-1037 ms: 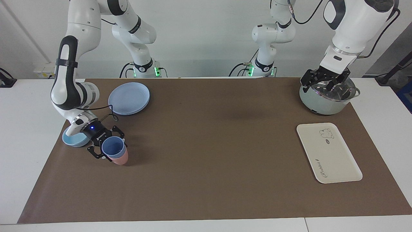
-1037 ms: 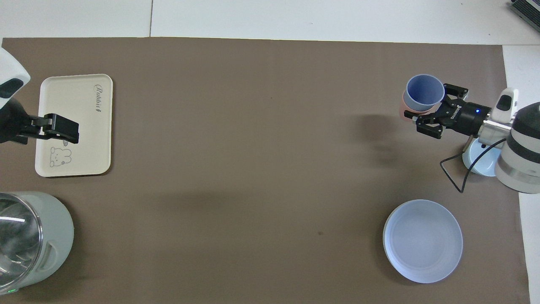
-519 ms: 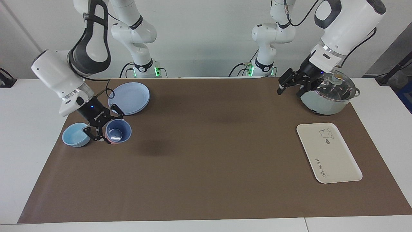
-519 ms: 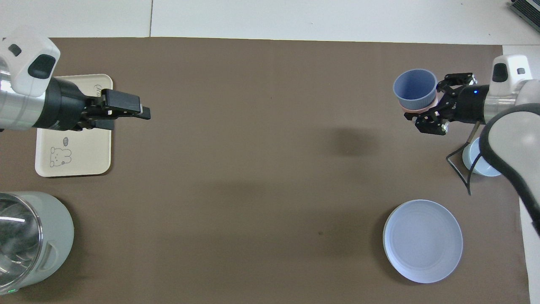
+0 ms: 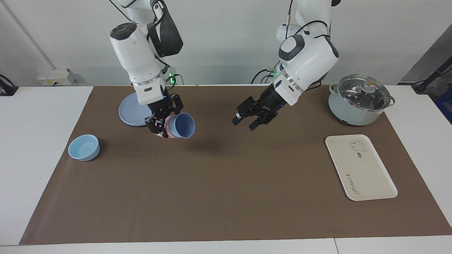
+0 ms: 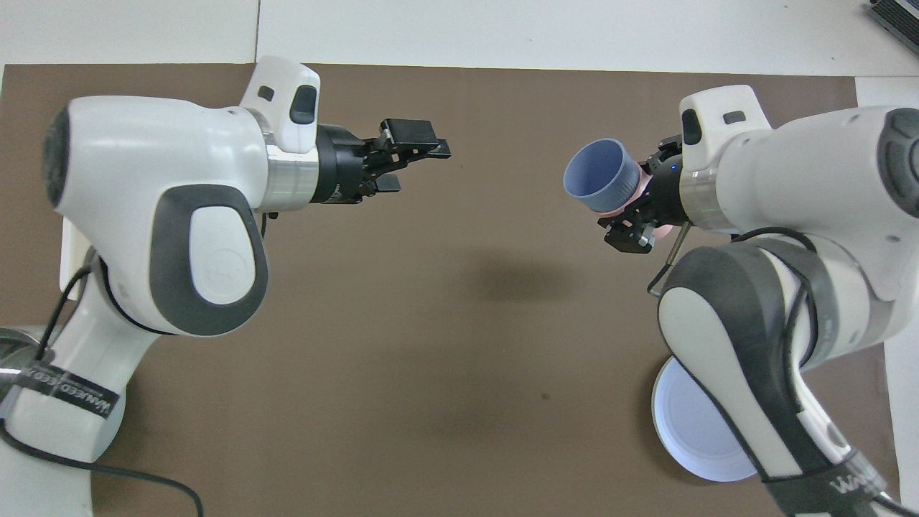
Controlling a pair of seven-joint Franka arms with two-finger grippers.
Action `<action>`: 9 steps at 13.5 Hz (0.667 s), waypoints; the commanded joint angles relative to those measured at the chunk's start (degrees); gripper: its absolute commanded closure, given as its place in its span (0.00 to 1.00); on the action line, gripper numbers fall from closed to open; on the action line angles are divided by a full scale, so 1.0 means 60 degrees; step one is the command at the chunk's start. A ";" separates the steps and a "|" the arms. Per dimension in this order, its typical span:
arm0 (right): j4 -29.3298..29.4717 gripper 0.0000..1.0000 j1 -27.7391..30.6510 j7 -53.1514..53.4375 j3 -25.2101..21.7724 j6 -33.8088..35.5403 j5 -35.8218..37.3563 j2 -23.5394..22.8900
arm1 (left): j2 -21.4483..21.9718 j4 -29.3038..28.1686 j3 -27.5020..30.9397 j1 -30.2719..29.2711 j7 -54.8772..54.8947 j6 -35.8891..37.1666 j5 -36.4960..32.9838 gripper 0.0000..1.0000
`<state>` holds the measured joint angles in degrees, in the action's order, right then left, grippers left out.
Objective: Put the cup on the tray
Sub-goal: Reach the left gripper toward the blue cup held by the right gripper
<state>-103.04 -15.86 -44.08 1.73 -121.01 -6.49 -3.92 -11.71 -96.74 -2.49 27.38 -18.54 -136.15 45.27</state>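
The periwinkle-blue cup (image 5: 183, 125) sits nested in a salmon-pink tumbler (image 5: 170, 132). My right gripper (image 5: 161, 122) is shut on this stack and holds it tipped on its side in the air, over the mat beside the blue plate. In the overhead view the cup (image 6: 599, 176) points its mouth toward the table's middle, with the right gripper (image 6: 635, 219) at the pink tumbler (image 6: 632, 205). My left gripper (image 5: 248, 120) is open and empty, raised over the mat's middle (image 6: 413, 147). The cream tray (image 5: 360, 167) lies flat at the left arm's end; in the overhead view the left arm hides almost all of it.
A light-blue bowl (image 5: 84, 147) stands at the right arm's end of the mat. A round blue plate (image 5: 131, 112) lies nearer to the robots, also in the overhead view (image 6: 689, 438). A lidded pot (image 5: 360, 100) stands near the robots at the left arm's end.
My right gripper has lifted the stacked cups higher, carried them toward the middle and tipped them sideways. My left gripper has moved from near the tray to the mat's middle.
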 commanded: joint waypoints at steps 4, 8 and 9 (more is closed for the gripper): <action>0.0151 1.00 -0.0506 0.0624 -0.0024 0.0495 0.0745 0.0111 | -0.0363 0.0216 0.0181 0.1148 -0.0205 -0.1040 0.0277 0.12; 0.0151 1.00 -0.0492 0.0624 -0.0010 0.0480 0.0745 0.0111 | -0.0510 0.0230 0.0195 0.1427 -0.0161 -0.1141 0.0233 0.30; 0.0151 1.00 -0.0491 0.0624 -0.0010 0.0466 0.0745 0.0111 | -0.0611 0.0259 0.0195 0.1486 -0.0176 -0.1548 0.0233 0.35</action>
<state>-102.49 -19.12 -41.25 1.43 -119.29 -3.30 -3.85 -14.11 -96.37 -2.31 35.03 -19.42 -142.62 46.35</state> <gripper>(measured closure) 0.159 0.242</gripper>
